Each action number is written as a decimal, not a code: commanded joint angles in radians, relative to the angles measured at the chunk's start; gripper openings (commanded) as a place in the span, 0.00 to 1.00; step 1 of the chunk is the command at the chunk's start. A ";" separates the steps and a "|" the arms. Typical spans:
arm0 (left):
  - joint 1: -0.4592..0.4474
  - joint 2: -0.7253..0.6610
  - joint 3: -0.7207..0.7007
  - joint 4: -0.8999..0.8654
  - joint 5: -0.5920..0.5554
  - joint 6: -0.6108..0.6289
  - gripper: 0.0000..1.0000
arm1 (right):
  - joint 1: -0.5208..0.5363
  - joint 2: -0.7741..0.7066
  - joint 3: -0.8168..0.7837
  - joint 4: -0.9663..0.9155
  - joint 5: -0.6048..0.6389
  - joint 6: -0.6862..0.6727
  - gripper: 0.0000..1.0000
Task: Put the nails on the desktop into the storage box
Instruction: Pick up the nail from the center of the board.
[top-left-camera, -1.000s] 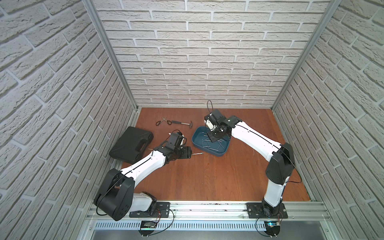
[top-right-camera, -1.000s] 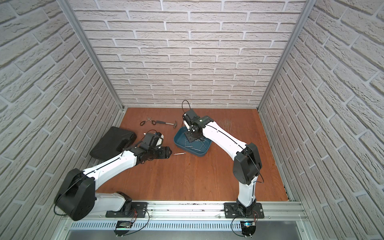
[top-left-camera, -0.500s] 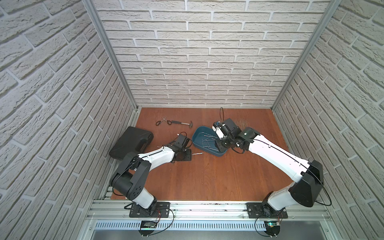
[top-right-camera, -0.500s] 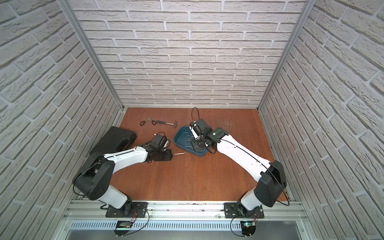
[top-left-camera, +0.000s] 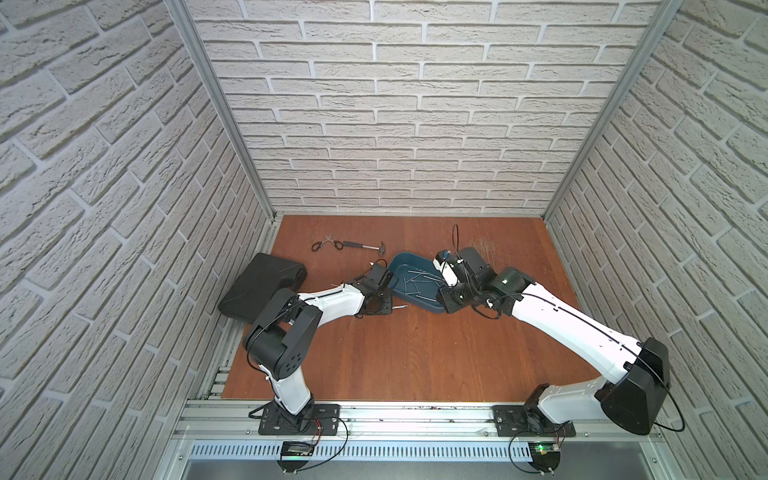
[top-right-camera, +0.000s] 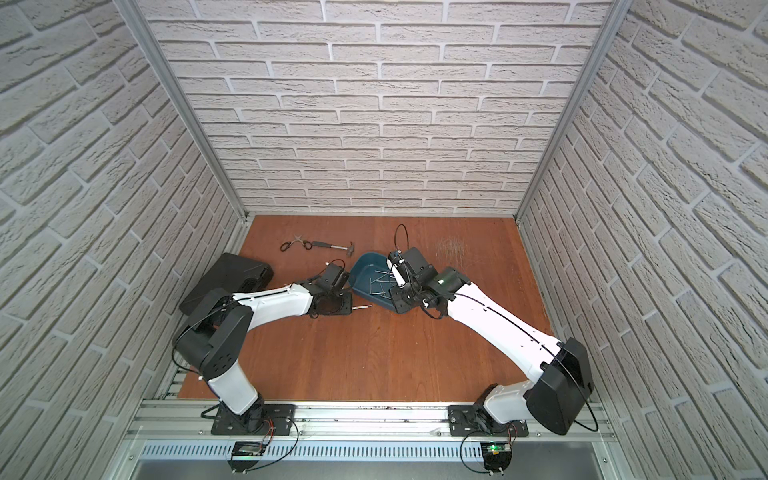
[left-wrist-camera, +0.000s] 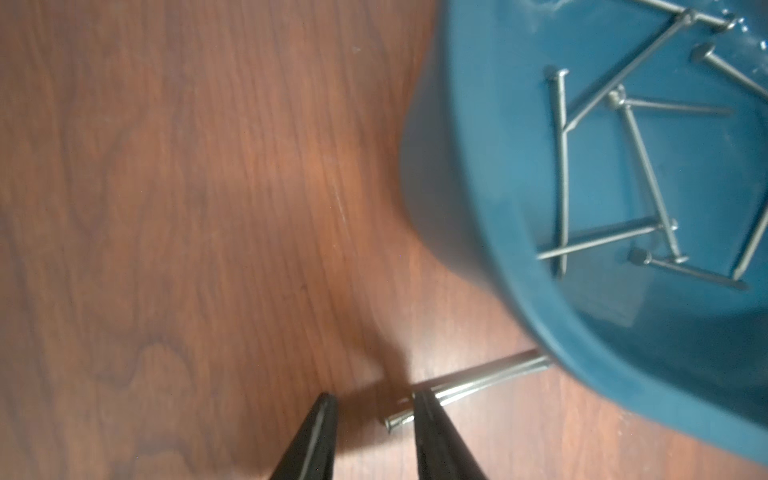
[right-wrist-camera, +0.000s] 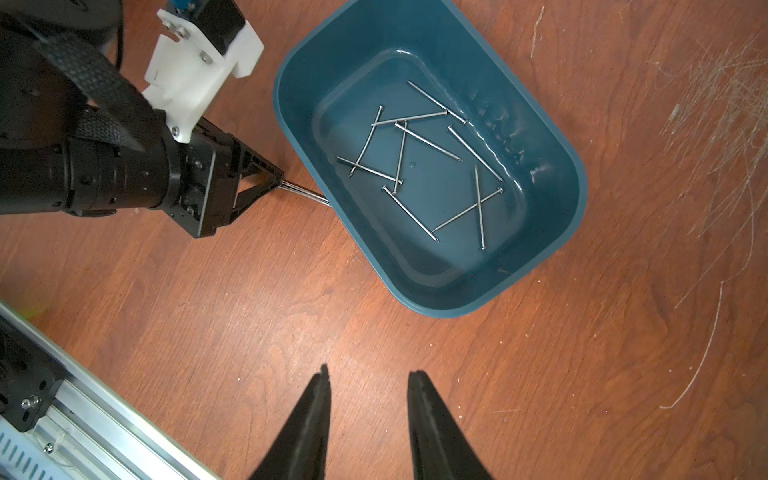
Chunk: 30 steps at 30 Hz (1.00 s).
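Nearest, both arm bases sit bolted to the metal rail (top-left-camera: 415, 415) along the front edge, and a wide stretch of bare table (top-left-camera: 415, 357) lies beyond it. Farther in, the left gripper (left-wrist-camera: 372, 397) reaches down low to the table just beside the storage box (right-wrist-camera: 557, 216). Its jaws stand partly apart with wood showing in the gap. One finger lies over the head end of the stray nails (left-wrist-camera: 478, 382), and nothing is clamped. These nails are a thin bunch lying side by side, flat on the table, with their far ends hidden under the box's rim.

The right gripper (right-wrist-camera: 370, 372) hangs above the table at the box's near right corner, its jaws apart with nothing between them. Inside the box, about ten stored nails (right-wrist-camera: 415, 166) lie crisscrossed on its floor. Off to the left, a black case (top-left-camera: 257, 286) rests at the table's edge.

Beyond the box lie a hammer (top-left-camera: 363, 246) and, just beside its handle, scissors (top-left-camera: 324, 245). Farther right is a patch of pale scratches (top-left-camera: 484, 245). A white brick wall (top-left-camera: 407, 124) closes the back.
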<state>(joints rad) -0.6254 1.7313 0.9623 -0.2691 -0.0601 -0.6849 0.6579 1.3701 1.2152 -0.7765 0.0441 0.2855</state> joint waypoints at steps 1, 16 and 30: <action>-0.013 0.021 0.029 -0.040 -0.053 0.000 0.33 | 0.007 -0.050 -0.025 0.043 0.002 0.018 0.35; -0.049 0.028 0.005 -0.049 -0.080 -0.031 0.25 | 0.006 -0.089 -0.083 0.057 0.020 0.012 0.35; -0.066 0.001 -0.048 -0.035 -0.084 -0.054 0.16 | 0.006 -0.092 -0.092 0.062 0.022 0.018 0.35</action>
<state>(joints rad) -0.6823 1.7382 0.9550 -0.2657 -0.1421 -0.7265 0.6579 1.3083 1.1366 -0.7437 0.0544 0.2855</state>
